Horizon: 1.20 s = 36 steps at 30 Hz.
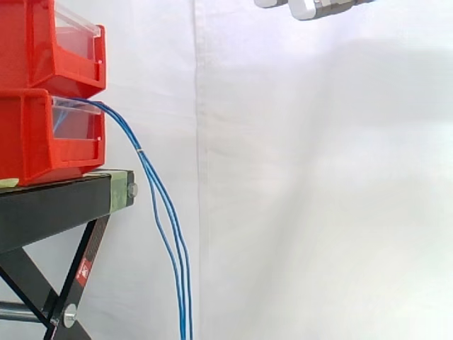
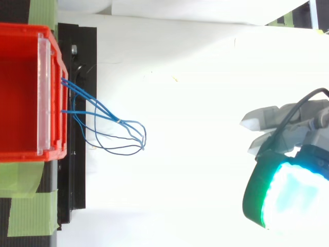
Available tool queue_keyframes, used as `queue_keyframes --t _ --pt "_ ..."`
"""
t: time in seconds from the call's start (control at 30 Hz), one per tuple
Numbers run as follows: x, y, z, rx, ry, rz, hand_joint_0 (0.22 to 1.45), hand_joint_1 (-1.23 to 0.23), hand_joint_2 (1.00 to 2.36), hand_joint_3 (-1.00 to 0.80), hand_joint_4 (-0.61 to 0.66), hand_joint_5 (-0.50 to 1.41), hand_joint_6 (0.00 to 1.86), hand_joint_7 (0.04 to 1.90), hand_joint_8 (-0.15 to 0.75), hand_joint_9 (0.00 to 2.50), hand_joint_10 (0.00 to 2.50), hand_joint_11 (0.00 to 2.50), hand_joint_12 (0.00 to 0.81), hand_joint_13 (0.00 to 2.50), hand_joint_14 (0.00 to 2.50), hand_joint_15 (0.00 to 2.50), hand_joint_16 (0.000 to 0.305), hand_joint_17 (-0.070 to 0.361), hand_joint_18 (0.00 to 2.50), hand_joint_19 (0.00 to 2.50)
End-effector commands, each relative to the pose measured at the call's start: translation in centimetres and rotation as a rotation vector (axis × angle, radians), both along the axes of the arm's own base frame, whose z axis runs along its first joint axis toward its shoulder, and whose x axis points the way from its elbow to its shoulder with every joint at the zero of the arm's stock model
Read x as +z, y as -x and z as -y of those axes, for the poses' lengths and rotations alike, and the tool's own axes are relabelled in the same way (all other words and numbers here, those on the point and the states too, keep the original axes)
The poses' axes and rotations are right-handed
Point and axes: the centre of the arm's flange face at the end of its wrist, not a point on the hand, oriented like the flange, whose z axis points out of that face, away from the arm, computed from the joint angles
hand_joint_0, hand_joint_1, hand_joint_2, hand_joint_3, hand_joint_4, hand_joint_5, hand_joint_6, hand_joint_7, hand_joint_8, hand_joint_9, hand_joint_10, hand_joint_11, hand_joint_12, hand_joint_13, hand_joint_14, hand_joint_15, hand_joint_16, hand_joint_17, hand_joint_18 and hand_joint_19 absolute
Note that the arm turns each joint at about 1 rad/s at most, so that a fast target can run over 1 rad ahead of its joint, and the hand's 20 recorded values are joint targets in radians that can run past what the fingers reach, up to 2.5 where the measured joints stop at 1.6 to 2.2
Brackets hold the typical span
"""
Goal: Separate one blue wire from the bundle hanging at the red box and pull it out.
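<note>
Top view: fingers (image 2: pixel 259 119) seem straight and empty, well apart from blue wires (image 2: pixel 119 121) hanging from red box (image 2: pixel 15 87).

wires (image 1: pixel 160 209): thin, blue, just a handful, bunched loosely
wire start: coming out over the clear front panel of the lower red box (image 1: pixel 28 142), right under the bin stacked on top
wire path: arching out and down past the front edge of the black stand (image 1: pixel 56 202), then hanging nearly straight to the bottom of the side view
tie: small pale band pinching the strands together just below the arch, strands spreading a bit under it
from above: loose loops (image 2: pixel 103 110) fanning off the box front, meeting at a point out past the stand's edge
red box: bright red plastic, upright, sitting right at the stand's front edge
</note>
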Motion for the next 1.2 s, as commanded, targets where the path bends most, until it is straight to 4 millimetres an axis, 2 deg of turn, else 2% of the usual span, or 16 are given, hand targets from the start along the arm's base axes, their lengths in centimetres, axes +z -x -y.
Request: queue_keyframes --t 0.0,0.47,0.73,0.83,0.87,1.17 --pt "0.0 0.0 0.0 -0.001 0.000 0.000 0.54 -0.52 1.00 -0.50 0.26 -0.25 0.50 0.66 0.293 0.30 0.00 0.06 0.328 0.01 0.00 0.07 0.054 0.121 0.00 0.22" --pt "-0.1 0.0 0.1 -0.006 0.012 -0.004 0.54 -0.51 1.00 -0.50 0.28 -0.24 0.50 0.68 0.299 0.33 0.00 0.12 0.331 0.02 0.00 0.07 0.054 0.121 0.00 0.24" --pt "-0.3 0.3 0.7 -0.046 0.113 -0.021 0.54 -0.52 1.00 -0.50 0.30 -0.23 0.50 0.71 0.310 0.35 0.00 0.16 0.339 0.04 0.00 0.10 0.054 0.122 0.00 0.27" --pt "-1.7 1.0 0.8 -0.052 0.184 -0.079 0.54 -0.53 1.00 -0.50 0.30 -0.23 0.50 0.71 0.311 0.35 0.00 0.17 0.340 0.04 0.00 0.10 0.054 0.122 0.00 0.27" --pt "-3.1 1.6 1.0 -0.054 0.208 -0.107 0.54 -0.53 1.00 -0.50 0.30 -0.23 0.50 0.72 0.311 0.35 0.00 0.17 0.341 0.05 0.00 0.10 0.054 0.122 0.00 0.27" --pt "-6.4 2.4 1.0 -0.056 0.218 -0.120 0.54 -0.53 1.00 -0.50 0.31 -0.22 0.50 0.72 0.313 0.36 0.00 0.18 0.345 0.05 0.00 0.10 0.054 0.122 0.00 0.29"
